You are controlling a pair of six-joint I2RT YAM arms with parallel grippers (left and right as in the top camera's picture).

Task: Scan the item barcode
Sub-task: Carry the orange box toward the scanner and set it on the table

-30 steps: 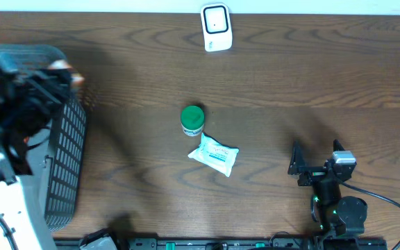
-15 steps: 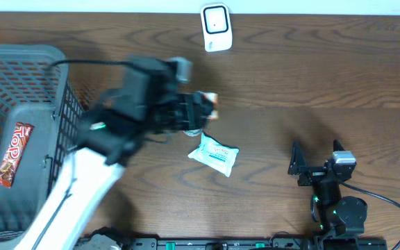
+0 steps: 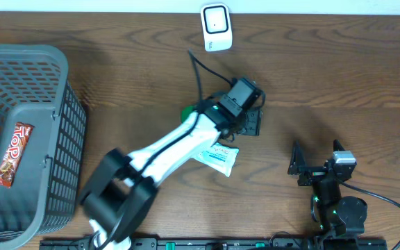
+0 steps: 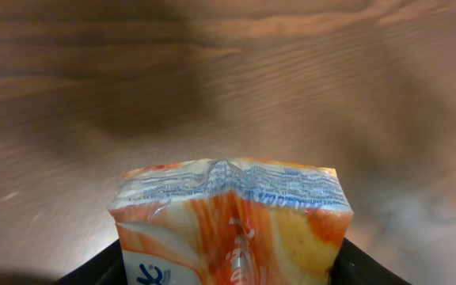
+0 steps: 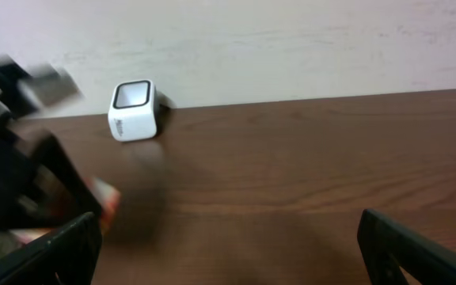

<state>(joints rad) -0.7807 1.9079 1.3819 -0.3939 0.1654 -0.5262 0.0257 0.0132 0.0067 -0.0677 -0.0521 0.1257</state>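
Dark wood counter (image 3: 339,76) runs across the whole frame. A grey mesh basket (image 3: 61,139) fills the left edge. The left pincer (image 3: 248,119) sits at centre frame, pinching an orange-and-white packet (image 4: 232,229) over the bare counter. At lower right the right pincer (image 3: 316,158) stands spread wide. A white pouch (image 3: 217,156) lies just below centre. The white scanner (image 3: 216,28) stands at top centre. A red snack bar (image 3: 12,154) lies in the basket.

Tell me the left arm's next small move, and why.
Probably lower the orange-and-white packet to the counter and let it go: the left gripper holds the packet above the table.
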